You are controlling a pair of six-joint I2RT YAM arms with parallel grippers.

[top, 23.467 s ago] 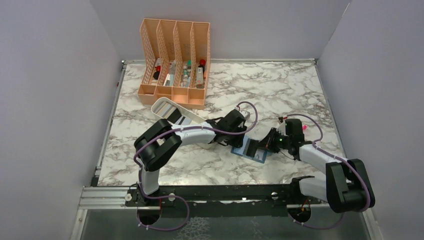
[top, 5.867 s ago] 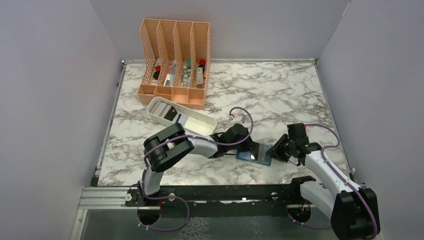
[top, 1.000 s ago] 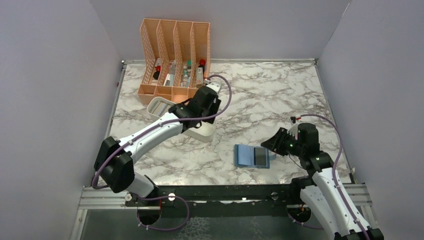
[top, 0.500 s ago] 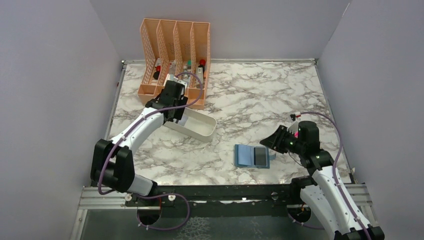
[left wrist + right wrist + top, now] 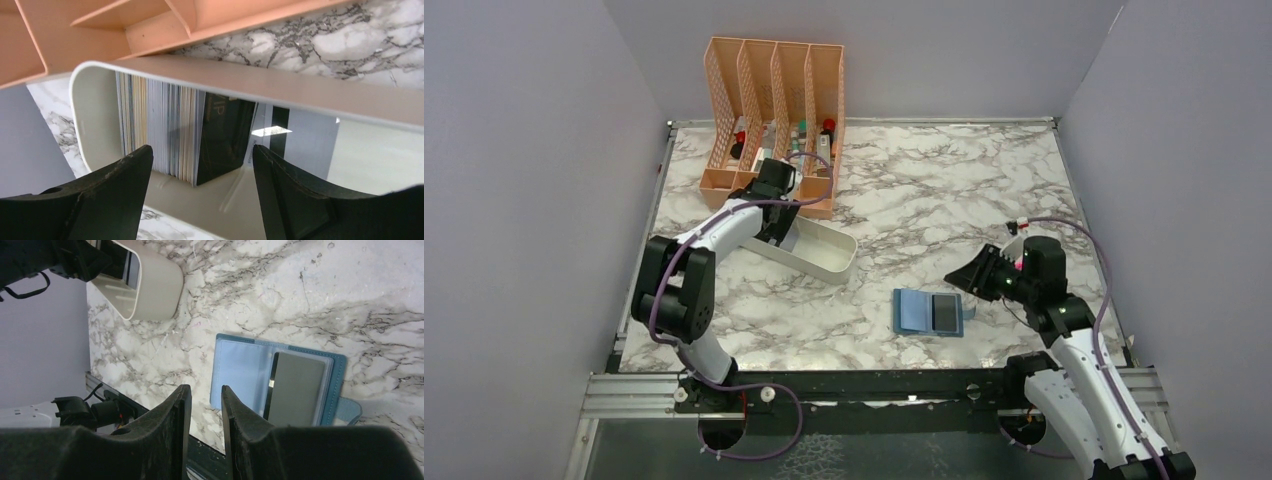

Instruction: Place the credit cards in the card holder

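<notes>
Landmark: long white oblong plastic tray [image 5: 826, 262], lying at an angle on the grey-veined marble tabletop [image 5: 944, 190].
Credit cards in tray: thin plastic cards [image 5: 170, 130], white, cream and bluish with a black one outermost, stand on edge in a stack at the tray's rounded far end; more lean beside them.
Left gripper [image 5: 200, 155]: released and empty, poised over the tray's stacked end, jaws spread wide to either side of the stack.
Card holder: small teal-blue fold-over wallet [image 5: 916, 310], lying open with its pale blue inner side up, well apart from the tray, to its right.
Card in holder: one grey card with a dark stripe [image 5: 296, 390] sits in the pocket farther from the tray.
Right gripper [image 5: 205, 390]: beyond the wallet on the side away from the tray; fingers narrowly parted, grasping nothing.
Organizer: tall peach mesh four-slot rack [image 5: 774, 80], just beside the tray's far side.
</notes>
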